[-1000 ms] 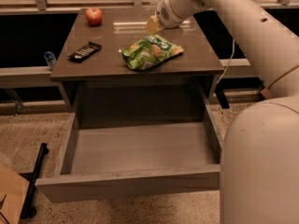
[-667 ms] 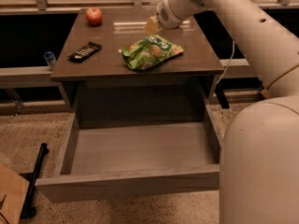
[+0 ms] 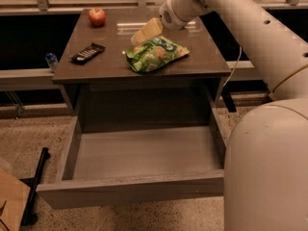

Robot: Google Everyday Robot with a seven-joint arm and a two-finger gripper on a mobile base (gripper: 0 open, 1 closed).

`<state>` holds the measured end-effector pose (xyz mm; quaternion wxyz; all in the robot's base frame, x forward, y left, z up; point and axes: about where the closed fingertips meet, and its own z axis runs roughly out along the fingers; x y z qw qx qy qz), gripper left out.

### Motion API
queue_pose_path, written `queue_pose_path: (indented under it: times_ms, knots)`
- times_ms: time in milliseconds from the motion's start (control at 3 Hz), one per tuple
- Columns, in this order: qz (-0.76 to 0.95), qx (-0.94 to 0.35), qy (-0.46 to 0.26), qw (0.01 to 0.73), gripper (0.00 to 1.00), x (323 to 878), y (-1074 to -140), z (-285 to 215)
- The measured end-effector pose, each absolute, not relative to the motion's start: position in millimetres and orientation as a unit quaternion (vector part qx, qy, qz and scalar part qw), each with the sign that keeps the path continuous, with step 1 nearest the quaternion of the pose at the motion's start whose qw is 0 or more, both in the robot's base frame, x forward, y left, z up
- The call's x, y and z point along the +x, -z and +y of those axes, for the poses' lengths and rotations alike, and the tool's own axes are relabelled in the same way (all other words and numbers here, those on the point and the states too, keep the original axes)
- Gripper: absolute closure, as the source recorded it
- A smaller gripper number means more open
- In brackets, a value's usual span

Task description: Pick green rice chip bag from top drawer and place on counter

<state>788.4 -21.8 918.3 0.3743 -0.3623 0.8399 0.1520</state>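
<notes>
Green rice chip bag (image 3: 156, 54) lies flat on the counter (image 3: 113, 67), right of centre and toward the front half, logo side up, crumpled. It is out of the top drawer (image 3: 130, 190). Gripper (image 3: 144, 32) hangs over the counter just behind the bag and a little left of it, its pale yellow tip angled down-left toward the bag's back-left corner. Tip and bag are very close; can't tell if they touch. The claw is wide open, and it isn't wrapped around the bag. The white arm (image 3: 231, 13) comes in from the upper right, wrist above the counter's back-right area. The big white robot body (image 3: 269, 167) fills the lower right of the view and covers the drawer's right front corner. Top drawer is pulled fully out below the counter, grey floor in view, front panel nearest the camera. Also on the counter: a red apple (image 3: 97, 17) at the back-left corner, well apart from the bag, and a black wrapped snack bar on the left side, lying diagonally, near the left edge. A small blue-capped bottle (image 3: 51, 61) sits on the ledge left of the cabinet. Speckled floor (image 3: 29, 134) below, with a black bar (image 3: 36, 177) at lower left.
</notes>
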Motion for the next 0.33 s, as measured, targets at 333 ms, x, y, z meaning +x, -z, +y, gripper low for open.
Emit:
queue_pose_path:
  times_ms: [333]
  knots:
    - [0.840,-0.362,-0.152,0.374,0.00,788.4,-918.3,-21.8]
